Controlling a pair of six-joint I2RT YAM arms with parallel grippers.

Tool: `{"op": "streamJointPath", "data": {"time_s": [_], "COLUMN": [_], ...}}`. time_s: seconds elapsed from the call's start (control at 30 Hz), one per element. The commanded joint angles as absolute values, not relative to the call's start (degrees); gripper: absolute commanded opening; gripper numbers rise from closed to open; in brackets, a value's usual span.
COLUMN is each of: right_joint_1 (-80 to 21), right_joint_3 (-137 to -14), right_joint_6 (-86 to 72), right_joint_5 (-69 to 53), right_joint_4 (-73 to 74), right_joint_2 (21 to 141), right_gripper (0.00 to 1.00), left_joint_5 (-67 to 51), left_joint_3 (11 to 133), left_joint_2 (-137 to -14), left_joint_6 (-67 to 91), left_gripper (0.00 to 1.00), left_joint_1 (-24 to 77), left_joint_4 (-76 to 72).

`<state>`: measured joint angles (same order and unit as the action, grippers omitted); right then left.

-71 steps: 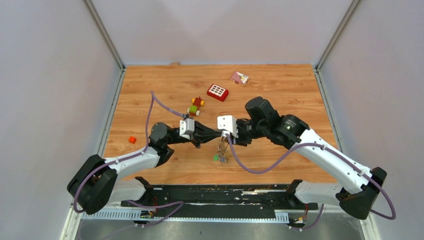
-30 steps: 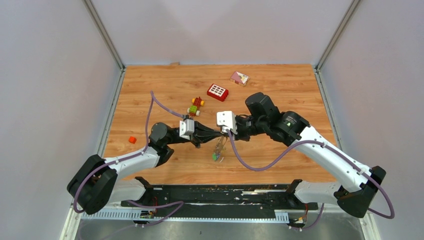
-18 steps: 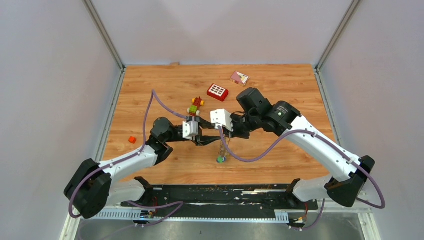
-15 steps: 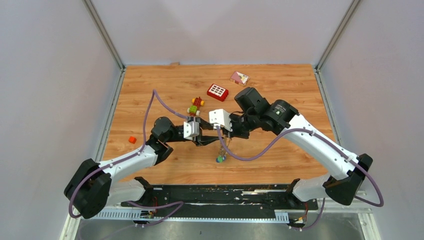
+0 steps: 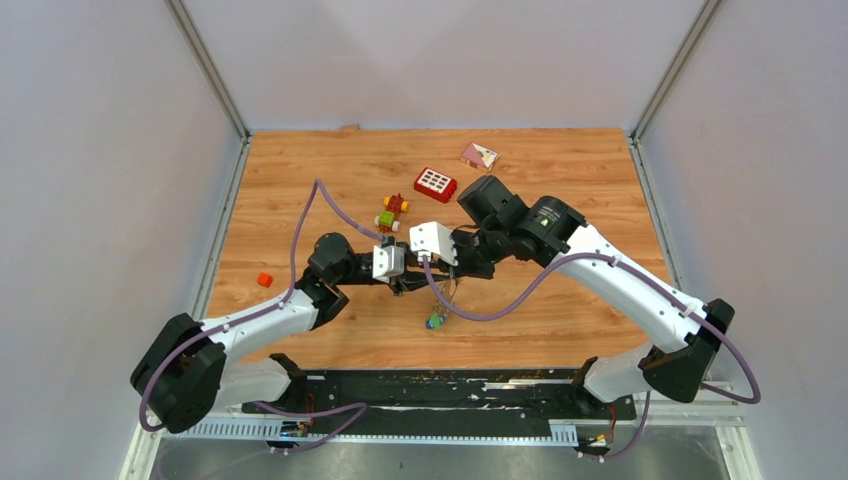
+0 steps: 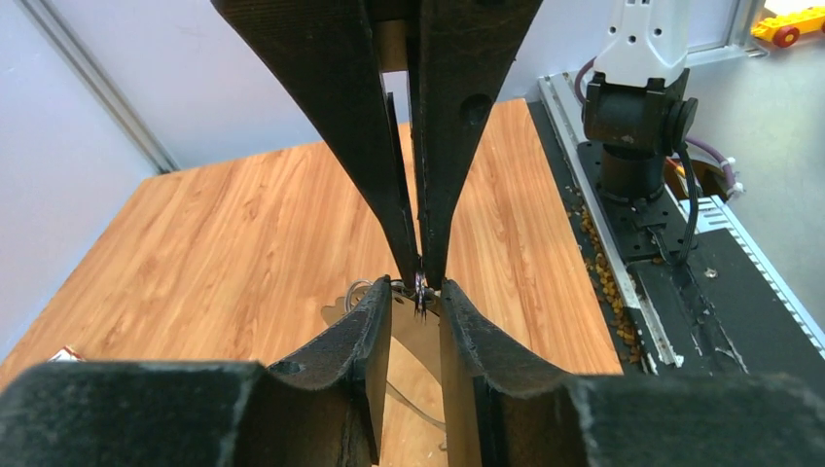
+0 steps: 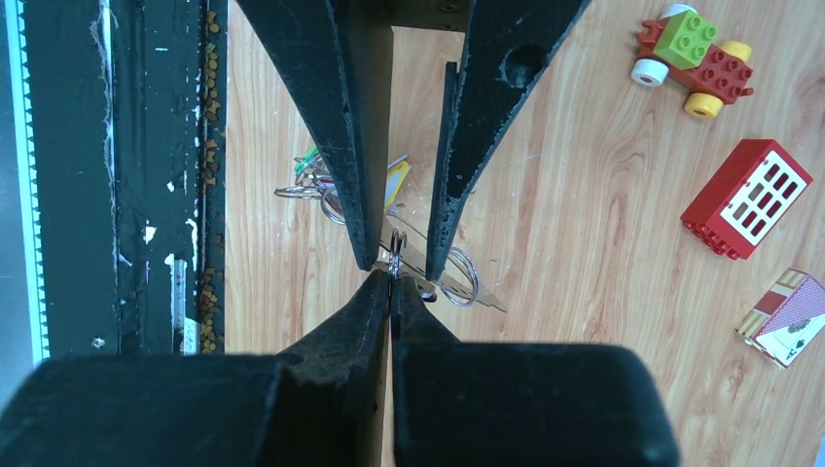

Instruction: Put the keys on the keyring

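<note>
Right jaws clenched on the keyring [image 5: 441, 297] above the counter [image 5: 560, 180], keys [image 5: 436, 320] dangling; left jaws released, straddling it.

Orange-brown wood-grain tabletop [image 5: 560, 170]
Red brick [image 5: 436, 184] with white squares; red-yellow-green block toy [image 5: 392, 212]; red cube [image 5: 264, 279]; grey keyring [image 7: 474, 282].
</note>
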<state>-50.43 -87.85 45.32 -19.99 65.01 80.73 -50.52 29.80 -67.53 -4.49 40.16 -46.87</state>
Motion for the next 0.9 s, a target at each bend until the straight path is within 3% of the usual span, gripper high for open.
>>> {"op": "streamJointPath", "data": {"time_s": [0.0,0.17,0.4,0.5,0.57,0.7,0.87], "right_joint_1": [-51.05,-51.06,-51.09,-51.07,-51.07,-51.06,-50.53], "right_joint_3": [-90.74,-89.78,-88.86,-88.6,-88.45,-87.49,-82.65], "right_joint_6": [45.21,45.18,45.0,45.0,44.91,44.61,44.0], "right_joint_5": [-19.51,-19.27,-19.25,-19.37,-19.42,-18.65,-17.24], "right_joint_4": [64.65,64.29,63.81,63.67,63.49,62.26,58.26], "right_joint_2": [81.13,80.75,80.16,80.07,79.98,79.24,75.74], "right_gripper": [0.0,0.0,0.0,0.0,0.0,0.0,0.2], "left_joint_5": [-50.73,-49.97,-49.79,-49.98,-49.93,-48.13,-46.89], "left_joint_3": [31.94,31.09,30.91,31.11,31.2,30.54,28.62], "left_joint_2": [-67.71,-66.6,-66.61,-66.82,-66.88,-66.25,-65.91], "left_joint_6": [-5.18,-4.86,-5.01,-4.92,-5.01,-3.4,3.62], "left_gripper": [0.31,0.28,0.17,0.1,0.0,0.0,0.0], "left_joint_1": [40.56,40.53,40.52,40.53,40.56,40.46,39.15], "left_joint_4": [-48.29,-49.49,-49.14,-48.97,-48.58,-49.6,-57.86]}}
